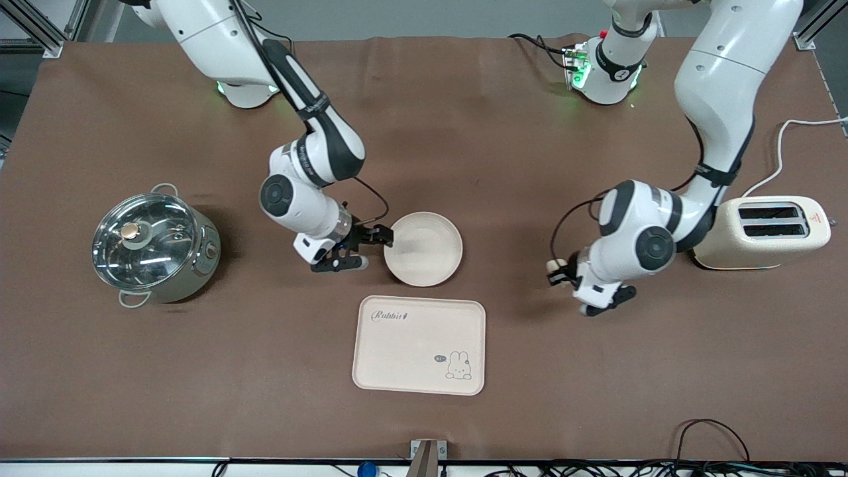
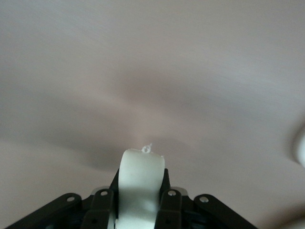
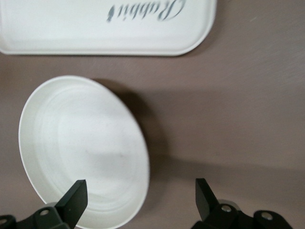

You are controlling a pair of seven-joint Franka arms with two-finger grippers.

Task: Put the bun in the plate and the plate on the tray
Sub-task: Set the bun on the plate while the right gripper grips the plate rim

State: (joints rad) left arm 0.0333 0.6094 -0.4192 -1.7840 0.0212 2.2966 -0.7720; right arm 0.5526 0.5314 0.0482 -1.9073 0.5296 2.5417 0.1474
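In the front view the left gripper (image 1: pixel 560 270) holds the bun (image 1: pixel 555 267) above bare table, toward the left arm's end, and the relation that matters is that the plate (image 1: pixel 423 248) lies well apart from it toward the middle of the table, so the bun has to travel sideways along the table to get over the plate. The right gripper (image 1: pixel 377 245) sits low just beside the plate's rim on the side toward the right arm's end, its fingers spread, one near the rim and the other out over the table. The tray (image 1: pixel 419 344) lies nearer the front camera than the plate, just beside it but not touching, its long side running along the table. A lidded steel pot (image 1: pixel 154 246) stands toward the right arm's end, a cream toaster (image 1: pixel 762 232) toward the left arm's. In the left wrist view the bun (image 2: pixel 140 183) is a small cream-white rounded piece clamped between the black fingers (image 2: pixel 169 202), standing out past their tips over plain brown table. In the right wrist view the fingers (image 3: pixel 74 200) stand wide apart and empty, one over the plate (image 3: pixel 81 148), the other over the table; the plate is round, shallow, pale and empty, and the tray (image 3: pixel 105 28) with its "Rabbit" lettering lies close by.
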